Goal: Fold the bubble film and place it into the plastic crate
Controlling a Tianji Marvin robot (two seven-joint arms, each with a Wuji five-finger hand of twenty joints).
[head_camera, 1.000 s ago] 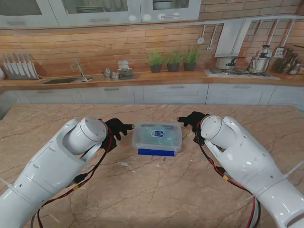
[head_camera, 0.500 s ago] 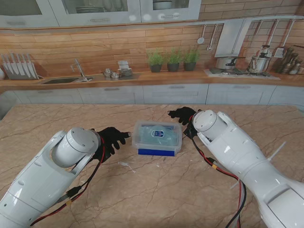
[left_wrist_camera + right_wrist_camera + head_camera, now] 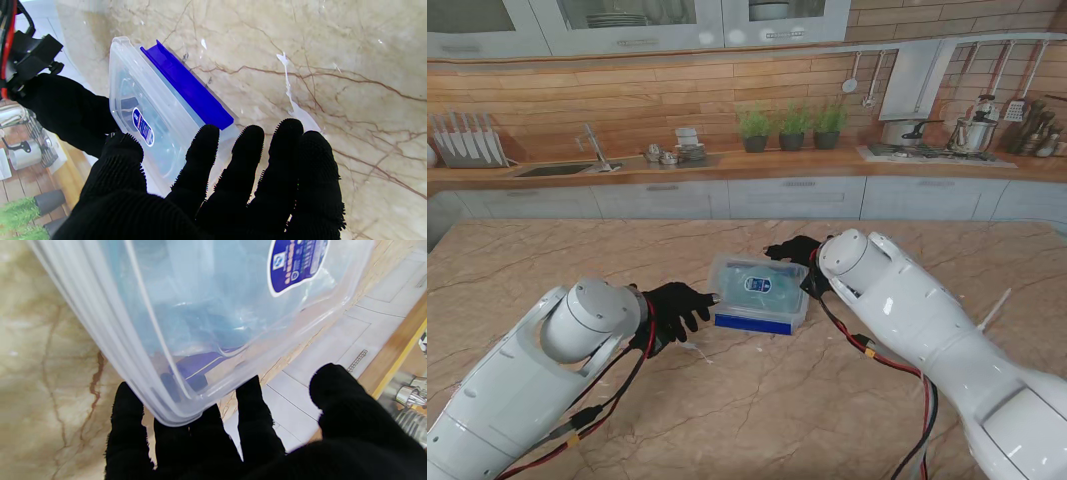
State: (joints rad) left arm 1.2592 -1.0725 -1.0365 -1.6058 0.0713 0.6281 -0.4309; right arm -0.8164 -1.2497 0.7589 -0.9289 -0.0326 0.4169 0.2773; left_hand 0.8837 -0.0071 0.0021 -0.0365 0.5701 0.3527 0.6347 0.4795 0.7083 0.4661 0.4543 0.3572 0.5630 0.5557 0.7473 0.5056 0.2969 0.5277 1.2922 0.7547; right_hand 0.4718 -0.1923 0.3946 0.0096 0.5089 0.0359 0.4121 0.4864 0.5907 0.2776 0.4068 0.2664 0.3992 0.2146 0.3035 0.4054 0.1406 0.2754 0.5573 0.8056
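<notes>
The clear plastic crate (image 3: pixel 759 290) stands lidded on the marble table, with a blue latch (image 3: pixel 752 323) on the side nearer to me and a blue label on top. Bluish bubble film shows dimly through its walls (image 3: pixel 200 306). My left hand (image 3: pixel 677 308) is open with its fingers spread, close to the crate's left near corner (image 3: pixel 156 100). My right hand (image 3: pixel 792 252) is open at the far right corner. Its fingertips (image 3: pixel 200 426) press against the crate's rounded corner while the thumb stays apart.
A thin scrap of clear film (image 3: pixel 689 346) lies on the marble table (image 3: pixel 757 420) just nearer to me than the left hand. Beyond the table's far edge is the kitchen counter with sink, potted plants (image 3: pixel 792 127) and stove.
My right hand has swung left onto the crate's far right corner. The crate has turned and slid slightly. My left hand has moved in towards the crate's left near corner.
</notes>
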